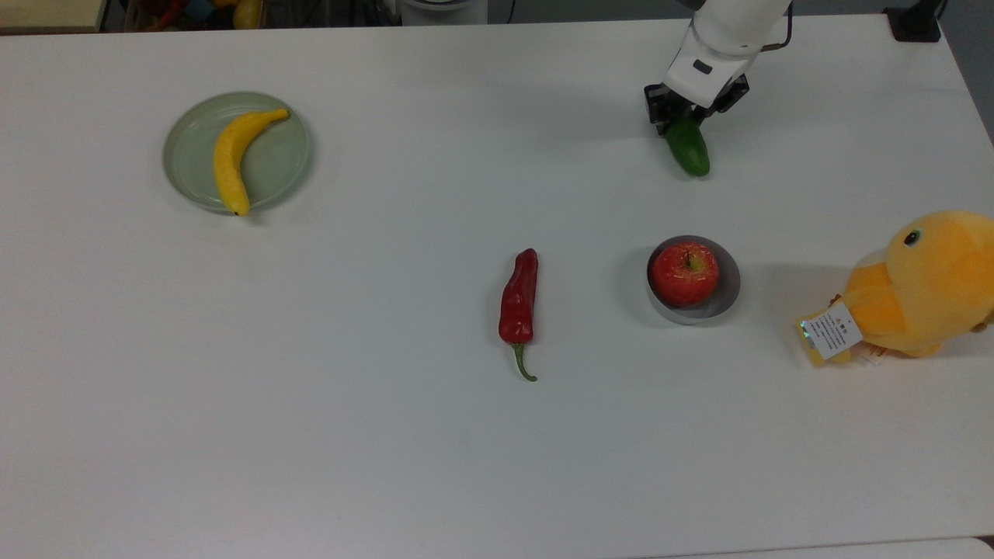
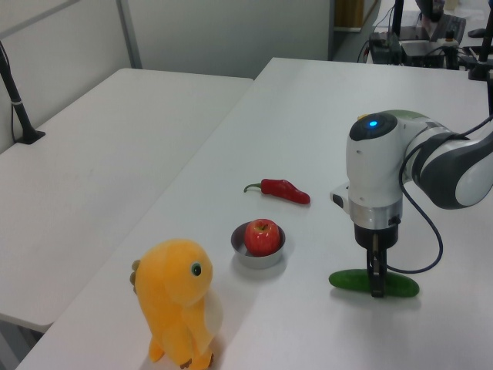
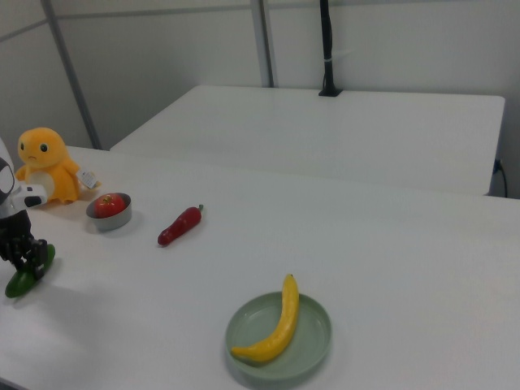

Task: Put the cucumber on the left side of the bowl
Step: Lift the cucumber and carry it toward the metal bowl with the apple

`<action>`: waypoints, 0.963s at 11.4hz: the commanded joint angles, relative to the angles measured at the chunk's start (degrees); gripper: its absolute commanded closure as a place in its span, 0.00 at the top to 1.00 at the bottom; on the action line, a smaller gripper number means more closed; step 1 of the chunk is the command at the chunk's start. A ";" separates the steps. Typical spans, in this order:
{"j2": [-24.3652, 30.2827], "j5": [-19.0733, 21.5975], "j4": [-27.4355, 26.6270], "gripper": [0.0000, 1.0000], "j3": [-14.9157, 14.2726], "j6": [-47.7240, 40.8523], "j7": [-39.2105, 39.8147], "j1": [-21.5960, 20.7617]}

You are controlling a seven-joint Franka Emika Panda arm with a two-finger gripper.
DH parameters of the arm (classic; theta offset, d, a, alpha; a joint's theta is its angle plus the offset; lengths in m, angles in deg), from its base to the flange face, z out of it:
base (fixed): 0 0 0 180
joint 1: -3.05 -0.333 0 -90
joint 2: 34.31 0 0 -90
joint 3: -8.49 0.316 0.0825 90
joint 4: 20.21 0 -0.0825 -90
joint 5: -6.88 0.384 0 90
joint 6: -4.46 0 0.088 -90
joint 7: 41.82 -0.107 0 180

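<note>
The cucumber [image 1: 689, 147] lies on the white table [image 1: 388, 450] near the top view's upper edge, clamped across its middle by the gripper [image 1: 683, 118]. The grey bowl [image 1: 728, 299], holding a red apple [image 1: 684, 273], sits well apart below it. Bare tabletop lies between bowl and red chili pepper [image 1: 519, 303]; a yellow plush duck [image 1: 924, 283] crowds the bowl's right.

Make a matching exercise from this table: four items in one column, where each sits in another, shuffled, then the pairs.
Items:
1. banana
2. apple
3. cucumber
4. red chili

Places:
A. in the grey bowl
B. on bare table, beside the bowl
C. on the green plate
D. under the tool

Pairs: 1-C, 2-A, 3-D, 4-B
</note>
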 commanded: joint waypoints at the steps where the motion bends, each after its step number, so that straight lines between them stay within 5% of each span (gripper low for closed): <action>1: 0.79 -0.79 4.41 0.14 -0.49 3.45 -3.97 0.39; 5: -2.53 -3.50 10.56 0.15 -1.46 13.40 -6.09 1.27; 11: -11.33 -13.18 20.15 0.16 -1.64 20.44 -15.41 2.49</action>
